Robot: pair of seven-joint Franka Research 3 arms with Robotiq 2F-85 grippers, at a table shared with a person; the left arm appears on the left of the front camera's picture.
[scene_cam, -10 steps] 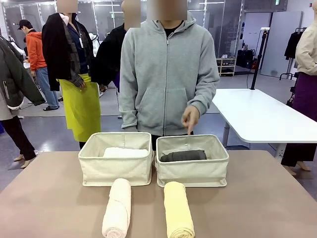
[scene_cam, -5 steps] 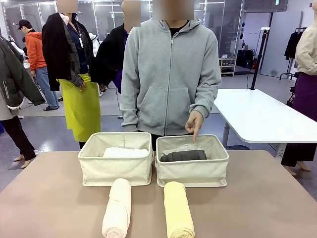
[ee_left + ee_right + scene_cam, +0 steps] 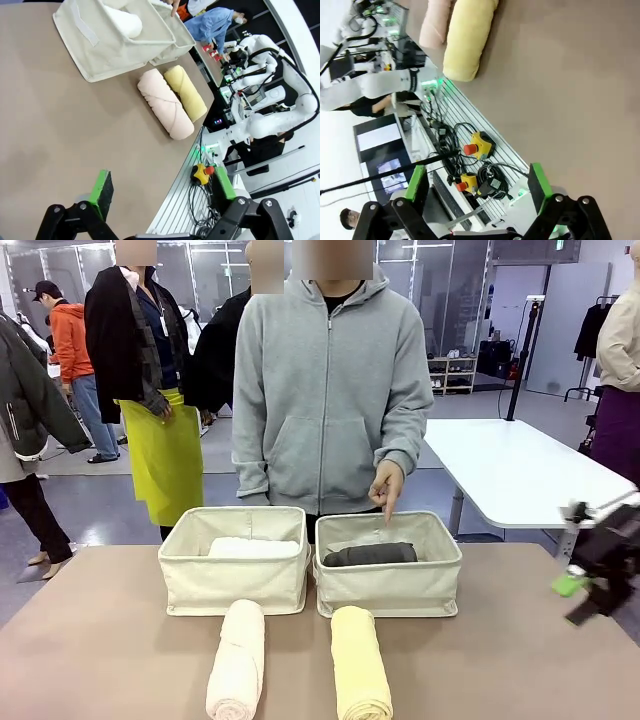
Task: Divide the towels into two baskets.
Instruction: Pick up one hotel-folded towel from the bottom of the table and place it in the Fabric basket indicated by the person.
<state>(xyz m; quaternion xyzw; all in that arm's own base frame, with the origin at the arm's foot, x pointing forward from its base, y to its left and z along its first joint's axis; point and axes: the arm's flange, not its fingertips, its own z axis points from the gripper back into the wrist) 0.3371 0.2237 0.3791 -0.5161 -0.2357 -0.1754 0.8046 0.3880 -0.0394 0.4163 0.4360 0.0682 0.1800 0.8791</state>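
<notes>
Over the table (image 3: 100,640), right of the basket (image 3: 388,590) holding the dark grey towel (image 3: 370,554), newly arrived: right pincer (image 3: 582,592), spread; left pincer (image 3: 162,186) spread too.

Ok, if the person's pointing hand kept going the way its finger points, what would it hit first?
Probably the dark grey towel in the basket on the robot's right. The hand hangs over that basket's far rim, and depth is unclear, so it might touch the rim first.

Plain cream baskets (image 3: 232,588), a white towel (image 3: 254,548), a dark grey towel (image 3: 370,554), a cream towel (image 3: 237,660) and a pale yellow towel (image 3: 360,665), on a taupe-brown table (image 3: 100,640).
</notes>
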